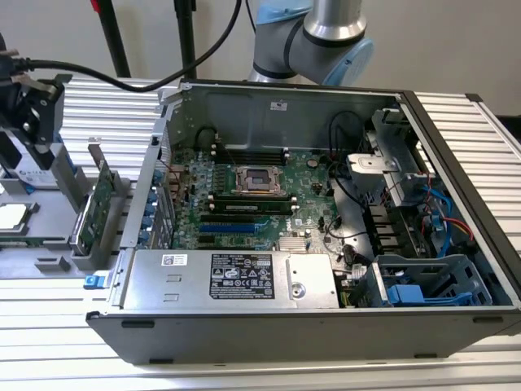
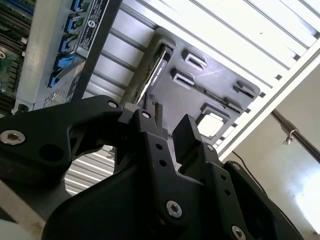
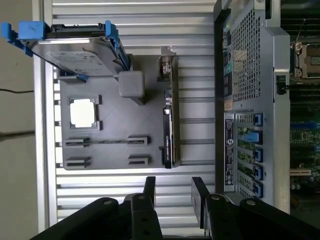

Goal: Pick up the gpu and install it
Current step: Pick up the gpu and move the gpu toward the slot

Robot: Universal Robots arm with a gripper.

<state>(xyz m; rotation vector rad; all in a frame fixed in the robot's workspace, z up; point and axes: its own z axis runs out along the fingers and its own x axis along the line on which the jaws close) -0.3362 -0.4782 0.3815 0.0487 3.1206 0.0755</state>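
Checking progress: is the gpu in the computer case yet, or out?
Out: the gpu stands on edge in the grey holder outside the case, and the open pincer is empty.

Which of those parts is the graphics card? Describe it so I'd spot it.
Beside the open computer case, on the exterior view's left, lies a grey tray of parts. The graphics card is the slim green card standing on edge along the tray side nearest the case, unlike the flat square chip and the blue-railed drive.

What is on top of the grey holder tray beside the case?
In the first wrist view, the grey tray holds the gpu standing on edge, a square chip and a blue-railed drive. What lies under the drive is covered. The open claw holds nothing.
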